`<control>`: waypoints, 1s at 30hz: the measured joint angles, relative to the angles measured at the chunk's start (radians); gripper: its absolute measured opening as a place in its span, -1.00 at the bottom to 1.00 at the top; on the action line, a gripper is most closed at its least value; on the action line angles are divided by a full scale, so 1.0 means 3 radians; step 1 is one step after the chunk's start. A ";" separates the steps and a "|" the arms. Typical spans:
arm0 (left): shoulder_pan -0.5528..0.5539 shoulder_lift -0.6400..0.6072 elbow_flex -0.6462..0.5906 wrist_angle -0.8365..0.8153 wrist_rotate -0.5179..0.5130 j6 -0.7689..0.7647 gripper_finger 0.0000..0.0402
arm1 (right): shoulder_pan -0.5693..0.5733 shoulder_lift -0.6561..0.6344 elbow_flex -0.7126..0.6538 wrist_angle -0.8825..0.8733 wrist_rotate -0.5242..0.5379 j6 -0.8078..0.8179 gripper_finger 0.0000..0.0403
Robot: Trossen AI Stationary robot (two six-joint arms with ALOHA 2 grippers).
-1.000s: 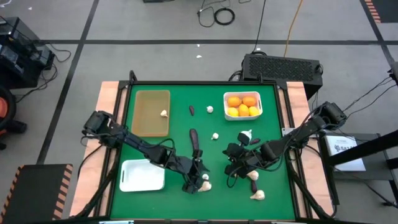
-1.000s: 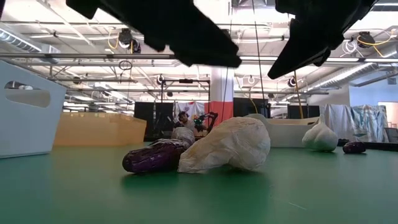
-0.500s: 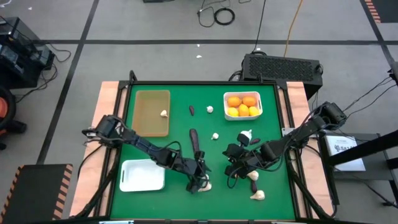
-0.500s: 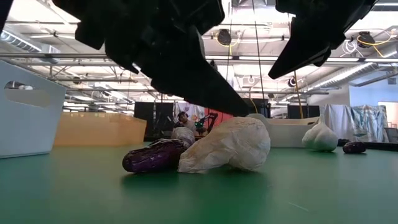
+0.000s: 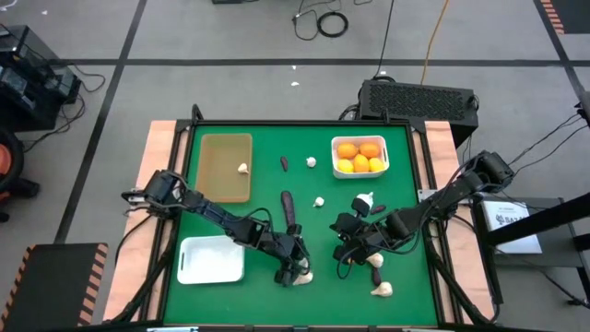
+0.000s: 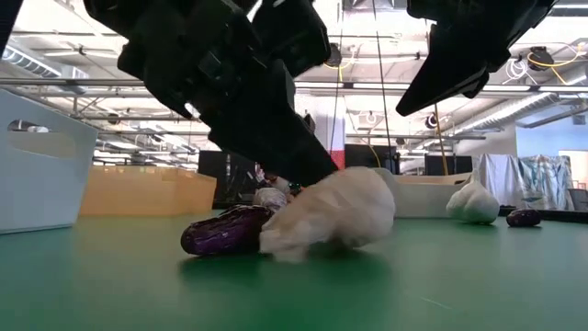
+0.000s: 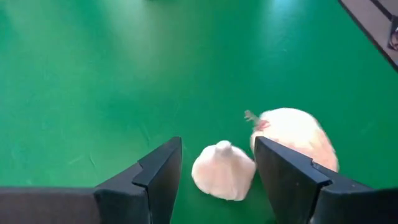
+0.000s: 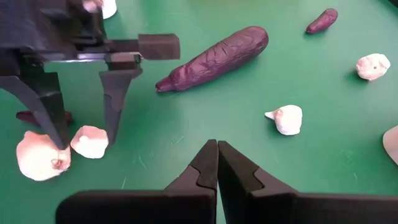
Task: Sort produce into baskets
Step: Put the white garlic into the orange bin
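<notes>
We have the oranges [image 5: 359, 157] in their white tray [image 5: 398, 148]; garlic and eggplants lie loose on the tabletop [image 5: 221, 217]. Our left fingers [image 7: 158, 180] straddle a garlic bulb [image 7: 222, 177], unclenched; right fingers [image 8: 217, 165] clenched, empty.

Five orange and yellow citrus fruits [image 5: 359, 157] fill the far white tray [image 5: 381, 140], one garlic bulb [image 5: 242, 169] lies in the tan tray [image 5: 224, 166], and the near white tray [image 5: 211, 260] holds nothing. A long purple eggplant [image 8: 216, 57] lies flat mid-worktop, a small one [image 5: 285, 163] farther back. Cream garlic bulbs [image 7: 223, 171] lie scattered on the green worktop.
</notes>
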 joint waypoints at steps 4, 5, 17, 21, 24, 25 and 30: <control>0.0012 0.0025 0.0000 0.0017 0.0063 -0.0011 0.04 | 0.0000 0.0000 0.0000 0.0002 -0.0001 0.0003 -1.00; 0.0012 0.0035 0.0000 0.0036 0.0066 -0.0010 0.04 | 0.0000 0.0000 0.0000 0.0003 -0.0001 0.0003 -1.00; 0.0012 0.0038 0.0000 0.0091 0.0075 0.0091 -0.29 | 0.0000 0.0000 0.0000 0.0025 -0.0003 0.0001 -1.00; 0.0012 0.0038 0.0000 0.0094 0.0073 0.0111 -0.60 | 0.0000 0.0000 0.0000 0.0025 -0.0001 0.0001 -1.00; 0.0021 0.0038 0.0000 0.0096 0.0074 0.0111 -0.84 | 0.0000 0.0000 0.0000 0.0025 -0.0002 0.0001 -1.00; 0.0027 0.0038 0.0000 0.0096 0.0075 0.0110 -0.91 | 0.0000 0.0000 0.0000 0.0025 -0.0003 0.0001 -1.00; 0.0079 -0.0051 -0.0001 0.0021 0.0073 0.0179 -0.95 | 0.0000 0.0000 0.0000 0.0024 -0.0003 0.0002 -1.00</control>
